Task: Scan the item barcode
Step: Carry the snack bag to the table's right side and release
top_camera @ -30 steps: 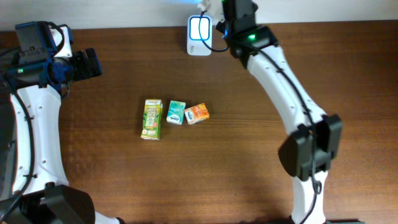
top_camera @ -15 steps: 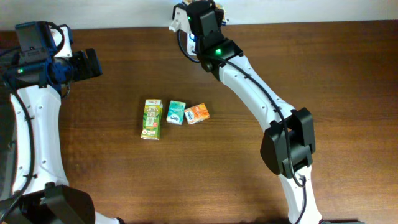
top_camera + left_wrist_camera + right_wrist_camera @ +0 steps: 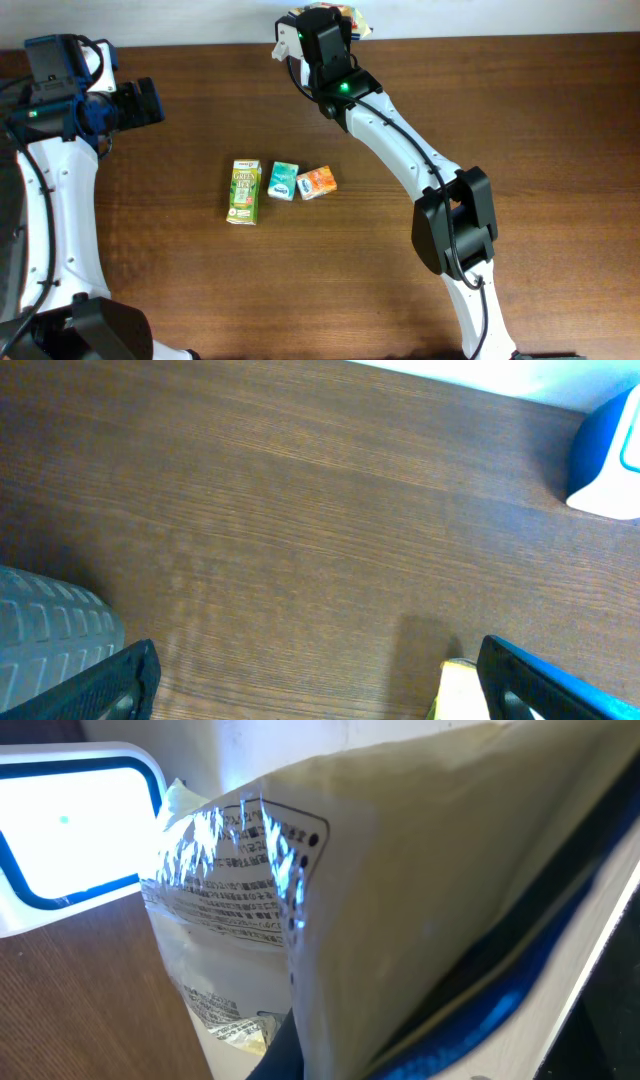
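1. Swung leftward along the table's (image 3: pixel 500 120) far edge, the right arm now hides the scanner (image 3: pixel 60 820) from overhead.
2. The right fingers (image 3: pixel 610 1040) are clamped on a crinkly packet (image 3: pixel 350 870), just beside the lit scanner window.
3. The left fingers (image 3: pixel 545 680) stand wide apart, empty, well away.
4. To scan well, turn the barcode face squarely toward the window and hold it steady, because foil glare could spoil the read.

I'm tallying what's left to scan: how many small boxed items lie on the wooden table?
3, in a row mid-table: tall green carton at left, small teal box in the middle, small orange box at right. The right arm may hide others at the far edge.
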You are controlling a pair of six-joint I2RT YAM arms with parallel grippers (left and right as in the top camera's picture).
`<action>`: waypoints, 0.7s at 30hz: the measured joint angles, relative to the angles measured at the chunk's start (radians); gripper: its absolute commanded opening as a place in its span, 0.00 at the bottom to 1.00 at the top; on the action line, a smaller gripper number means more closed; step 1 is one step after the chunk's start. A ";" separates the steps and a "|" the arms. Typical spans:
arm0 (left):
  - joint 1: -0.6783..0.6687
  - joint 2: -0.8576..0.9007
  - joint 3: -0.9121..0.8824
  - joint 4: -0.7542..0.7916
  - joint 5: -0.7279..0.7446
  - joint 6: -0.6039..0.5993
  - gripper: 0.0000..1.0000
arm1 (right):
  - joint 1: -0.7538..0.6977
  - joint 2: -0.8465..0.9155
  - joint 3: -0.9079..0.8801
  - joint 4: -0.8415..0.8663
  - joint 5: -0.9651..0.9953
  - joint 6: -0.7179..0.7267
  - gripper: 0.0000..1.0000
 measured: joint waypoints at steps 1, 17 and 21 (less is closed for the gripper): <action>0.000 0.000 0.000 0.000 0.000 0.000 0.99 | 0.000 0.000 0.000 0.000 0.000 0.000 0.04; 0.000 0.000 0.000 0.000 0.000 0.000 0.99 | -0.012 -0.317 -0.006 -0.458 -0.153 0.332 0.04; 0.000 0.000 0.000 0.000 0.000 0.000 0.99 | -0.167 -0.655 0.018 -0.779 -0.498 0.771 0.04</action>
